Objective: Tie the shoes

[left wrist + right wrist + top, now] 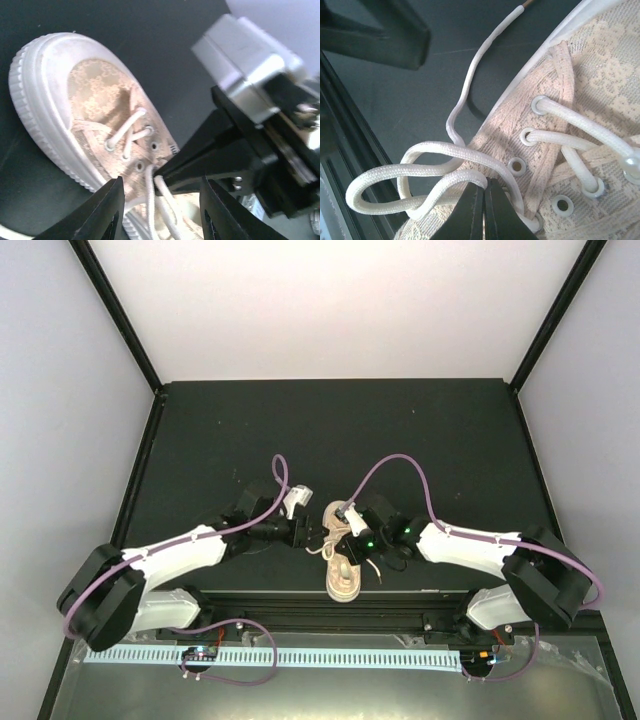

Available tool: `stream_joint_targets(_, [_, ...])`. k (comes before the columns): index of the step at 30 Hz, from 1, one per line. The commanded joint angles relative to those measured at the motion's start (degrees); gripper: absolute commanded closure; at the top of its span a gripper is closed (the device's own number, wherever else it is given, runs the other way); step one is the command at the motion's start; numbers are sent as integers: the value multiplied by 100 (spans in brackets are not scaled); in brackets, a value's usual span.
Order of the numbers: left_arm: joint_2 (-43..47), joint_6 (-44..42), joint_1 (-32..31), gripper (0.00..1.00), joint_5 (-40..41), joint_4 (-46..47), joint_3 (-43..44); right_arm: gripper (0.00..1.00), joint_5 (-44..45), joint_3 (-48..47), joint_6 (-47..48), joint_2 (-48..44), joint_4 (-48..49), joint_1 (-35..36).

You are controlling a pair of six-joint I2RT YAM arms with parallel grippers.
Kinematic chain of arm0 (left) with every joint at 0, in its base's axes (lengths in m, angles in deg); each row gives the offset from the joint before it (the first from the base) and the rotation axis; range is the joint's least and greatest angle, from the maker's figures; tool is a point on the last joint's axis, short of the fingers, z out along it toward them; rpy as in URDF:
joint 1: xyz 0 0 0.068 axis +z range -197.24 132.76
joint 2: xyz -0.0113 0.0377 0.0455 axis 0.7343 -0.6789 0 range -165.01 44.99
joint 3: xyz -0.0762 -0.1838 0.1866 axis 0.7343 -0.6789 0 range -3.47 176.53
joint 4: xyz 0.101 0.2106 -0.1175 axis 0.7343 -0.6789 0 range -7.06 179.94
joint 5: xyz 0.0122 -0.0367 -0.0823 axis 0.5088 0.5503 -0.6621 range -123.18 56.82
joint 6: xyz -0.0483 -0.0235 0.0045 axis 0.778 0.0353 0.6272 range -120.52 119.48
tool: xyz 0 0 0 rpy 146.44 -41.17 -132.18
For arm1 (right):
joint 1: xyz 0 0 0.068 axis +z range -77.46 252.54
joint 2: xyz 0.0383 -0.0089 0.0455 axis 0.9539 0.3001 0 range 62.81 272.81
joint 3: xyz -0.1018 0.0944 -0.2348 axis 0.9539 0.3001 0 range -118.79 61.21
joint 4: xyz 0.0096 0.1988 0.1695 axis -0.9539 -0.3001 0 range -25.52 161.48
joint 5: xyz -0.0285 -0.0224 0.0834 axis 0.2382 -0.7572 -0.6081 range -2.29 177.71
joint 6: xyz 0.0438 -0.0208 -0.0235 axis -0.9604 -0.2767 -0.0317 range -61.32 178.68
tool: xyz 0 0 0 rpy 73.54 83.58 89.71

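Observation:
The beige-pink sneaker (343,578) lies near the table's front edge between both arms; it also shows in the left wrist view (95,100) and in the right wrist view (590,75). Its off-white laces (435,152) lie loose and looped beside the eyelets, with one end trailing on the mat (322,546). My right gripper (484,197) is shut on a lace loop at the upper eyelets; it also shows in the left wrist view (170,177), pinching the lace. My left gripper (160,212) is open, its jaws spread either side of that pinched lace, holding nothing.
A black mat (330,430) covers the table, with pale walls around it. A black rail (300,605) runs along the near edge just below the shoe, and a white perforated strip (300,655) lies below it. Purple cables (400,460) arch over both arms.

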Motion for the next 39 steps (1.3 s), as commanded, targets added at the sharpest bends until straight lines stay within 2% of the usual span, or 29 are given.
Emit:
stream_joint_targets(1, [-429, 87, 68, 59, 148, -497, 404, 98, 209, 107, -45, -102, 0, -14])
stream_joint_targets(5, [-789, 97, 82, 67, 144, -633, 435, 98, 202, 125, -36, -112, 7, -12])
stream_joint_targets(9, [-888, 131, 84, 70, 211, -677, 381, 98, 200, 125, -28, -119, 7, -14])
stream_joint_targets(13, [-955, 141, 78, 70, 134, -583, 357, 98, 191, 123, -19, -121, 11, -16])
stream_joint_targets(22, [-1432, 203, 84, 72, -734, 92, 304, 98, 147, 125, 3, -59, 25, -15])
stream_joint_targets(39, [-1611, 771, 82, 71, -824, 1099, 128, 98, 68, 143, 91, -50, -31, -18])
